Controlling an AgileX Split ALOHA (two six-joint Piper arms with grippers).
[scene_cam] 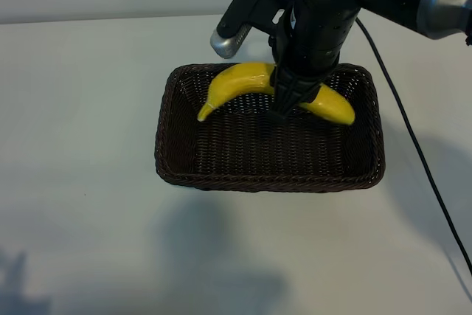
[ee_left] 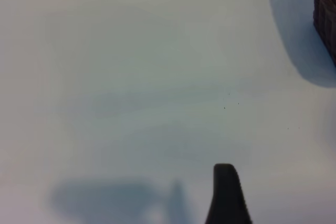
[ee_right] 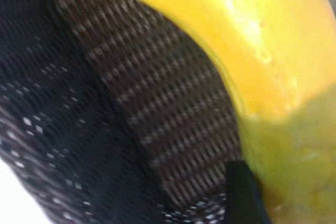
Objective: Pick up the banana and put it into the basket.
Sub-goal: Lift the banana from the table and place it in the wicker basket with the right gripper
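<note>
Glossy smooth banana [scene_cam: 243,79]; rough woven wicker basket [scene_cam: 269,175]

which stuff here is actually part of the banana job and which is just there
Part of the job:
- banana, held over the basket
- basket
- right gripper, shut on the banana

Just there:
- left gripper, idle over bare table
- black cable beside the basket

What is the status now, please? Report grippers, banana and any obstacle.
Right gripper shut on banana, over the basket. Left gripper open, idle over bare table. Nothing in the way.
</note>
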